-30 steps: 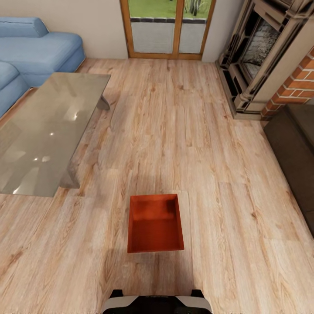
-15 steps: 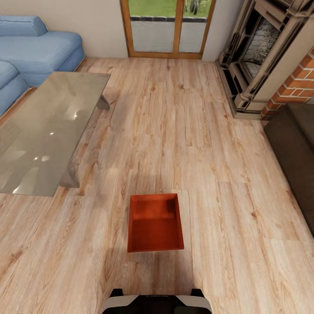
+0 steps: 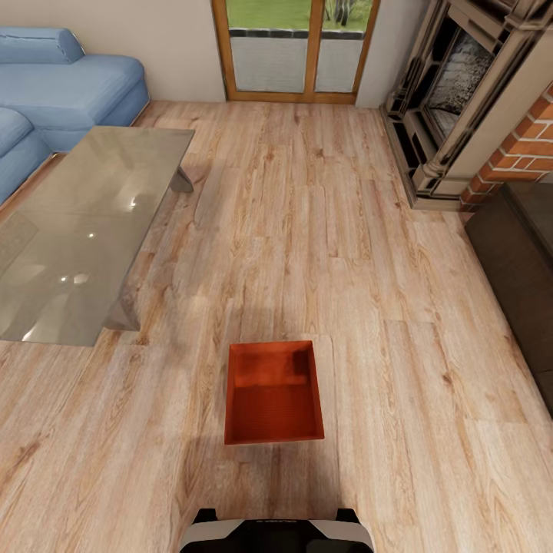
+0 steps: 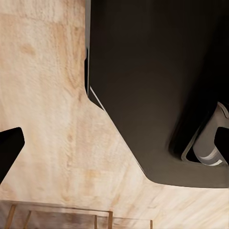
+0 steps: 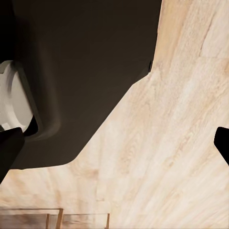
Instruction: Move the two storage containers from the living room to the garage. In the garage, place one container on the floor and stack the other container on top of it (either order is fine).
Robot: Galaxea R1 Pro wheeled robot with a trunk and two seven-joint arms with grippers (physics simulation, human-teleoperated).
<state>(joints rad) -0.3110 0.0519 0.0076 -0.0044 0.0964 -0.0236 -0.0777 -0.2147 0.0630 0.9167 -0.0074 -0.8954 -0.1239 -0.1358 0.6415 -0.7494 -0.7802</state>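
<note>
One orange-red storage container [image 3: 273,395] sits open side up on the light wood plank flooring of the living room, directly in front of my base [image 3: 276,534], about a hand's width from it. A dark shadow shows at the right end of its far inner wall. In the left wrist view my left gripper [image 4: 114,148] points down at the planks beside my dark base, one dark fingertip [image 4: 9,148] at each side edge of the picture. My right gripper [image 5: 114,143] also hangs over the planks, its fingertips [image 5: 222,143] spread wide with nothing between them.
A glass-topped table [image 3: 77,230] stands to the left, with a blue sofa [image 3: 69,84] behind it. Glazed patio doors [image 3: 296,50] are straight ahead. A brick fireplace [image 3: 476,100] and a dark cabinet [image 3: 522,261] line the right side. Open planks surround the container.
</note>
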